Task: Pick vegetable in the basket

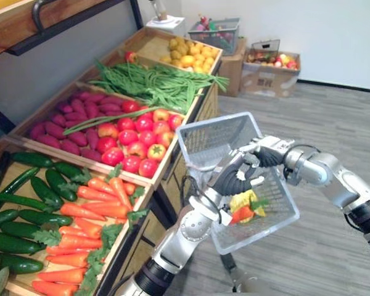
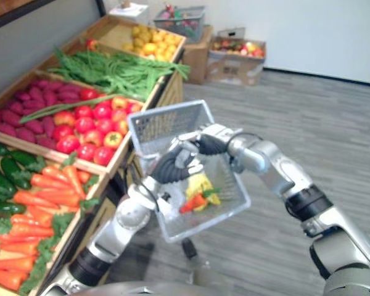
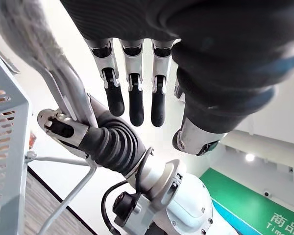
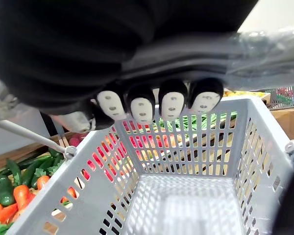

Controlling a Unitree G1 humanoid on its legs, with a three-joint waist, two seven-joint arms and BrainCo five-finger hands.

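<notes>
The big wooden produce stand (image 1: pixel 208 102) takes up the whole of my left side, split into open crates. Nearest me are dark green cucumbers (image 1: pixel 24 203), with a pile of carrots (image 1: pixel 92 209) beside them. Past those come purple sweet potatoes (image 1: pixel 68 120) next to red tomatoes (image 1: pixel 132 145). Then there's a heap of green beans (image 1: pixel 154 83), and yellow fruit (image 1: pixel 188 52) at the far end. Way back by the wall sit a cardboard box (image 1: pixel 268 77) of mixed produce and a spare grey crate (image 1: pixel 216 34), both well apart from me.

Out in front of me, just off the stand's edge and up off the grey plank floor (image 1: pixel 320 117), is the grey mesh basket (image 1: pixel 213 139). It's hanging from its padded handle (image 4: pixel 245 46). My right hand (image 4: pixel 172 100) has its fingers curled right round that handle, so that one's clamped on and carrying the lot.

My left hand (image 3: pixel 133 98) is up over the basket, close by the right wrist. Its fingers are straight and relaxed with the thumb out to the side, and there's nothing in it.

Down in the basket's bottom lies an orange carrot (image 1: pixel 243 214) with a green top, touching a yellow veg (image 1: pixel 243 200) I can't quite name.
</notes>
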